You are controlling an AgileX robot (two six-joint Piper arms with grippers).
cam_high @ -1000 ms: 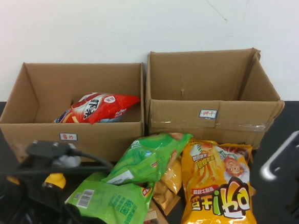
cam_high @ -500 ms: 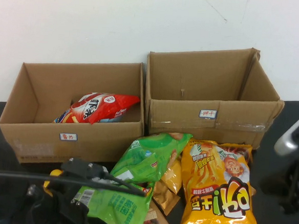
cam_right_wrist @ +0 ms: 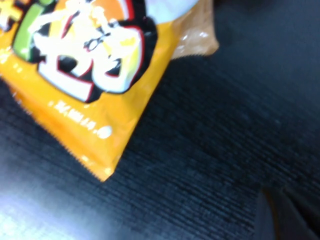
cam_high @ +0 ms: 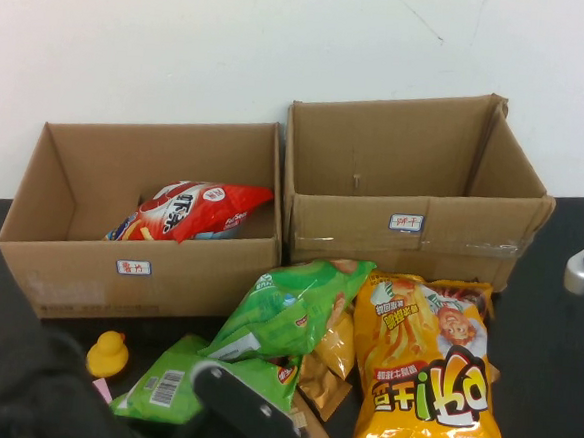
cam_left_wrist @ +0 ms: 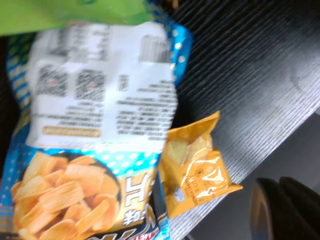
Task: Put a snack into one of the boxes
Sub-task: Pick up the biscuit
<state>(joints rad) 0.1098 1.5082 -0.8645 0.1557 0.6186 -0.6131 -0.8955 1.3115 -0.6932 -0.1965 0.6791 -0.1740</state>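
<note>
Orange snack bag (cam_right_wrist: 85,75) is seen just beside the closed, empty right gripper (cam_right_wrist: 290,215); the left gripper (cam_left_wrist: 285,210), likewise closed, is held near a small yellow packet (cam_left_wrist: 197,172).

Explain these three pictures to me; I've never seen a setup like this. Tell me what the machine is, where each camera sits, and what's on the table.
This is a two-armed robot. The wide picture looks down from a raised camera: two cardboard boxes, the left box holding a red snack bag, the right box showing nothing inside. In front lie green bags, an orange bag and a yellow rubber duck.

The other two pictures come from cameras on the wrists. The left end effector hangs shut over a blue chip bag and a small yellow packet; the right end effector, also shut, hangs beside the orange bag. Neither holds anything.
</note>
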